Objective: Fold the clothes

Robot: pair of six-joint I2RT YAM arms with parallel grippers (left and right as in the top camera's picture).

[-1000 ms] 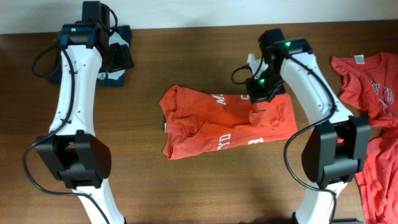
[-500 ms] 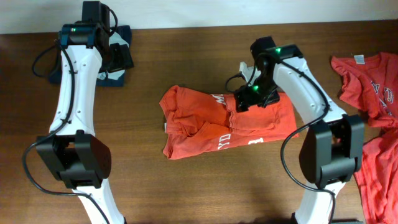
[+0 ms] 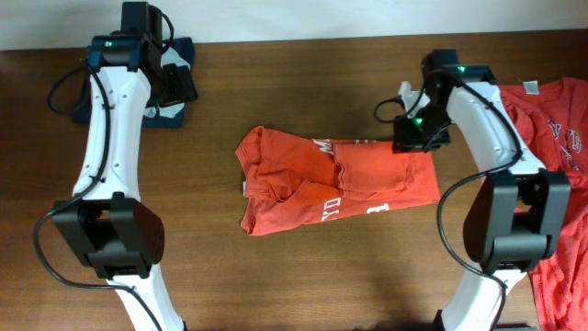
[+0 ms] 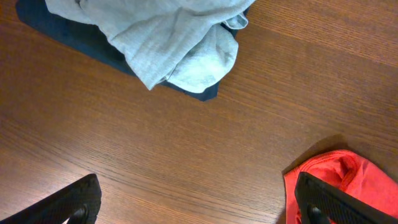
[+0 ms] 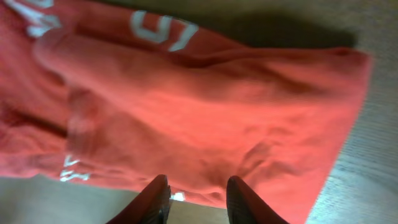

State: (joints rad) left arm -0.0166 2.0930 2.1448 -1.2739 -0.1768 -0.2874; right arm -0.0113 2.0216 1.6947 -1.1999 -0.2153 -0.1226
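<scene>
Overhead, the half-folded orange-red T-shirt point(image 3: 335, 179) lies mid-way across the table point(image 3: 303, 276), right tool point(image 3: 415, 138) at its far right corner; left wrist shows the left tool point(image 4: 198, 202) wide, empty; right wrist shows narrow jaws, grip unclear, so pinch both hem layers squarely before folding over.

The left arm point(image 3: 110, 119) stretches toward the table's point(image 3: 276, 276) far-left corner, left gripper point(image 4: 199, 202) spread wide. The right arm point(image 3: 491, 119) bends near the far edge, right gripper point(image 5: 198, 199) narrowly parted.

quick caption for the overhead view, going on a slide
The right gripper at a corner of a partly folded orange-red T-shirt mid-table; left gripper over a dark garment pile.
</scene>
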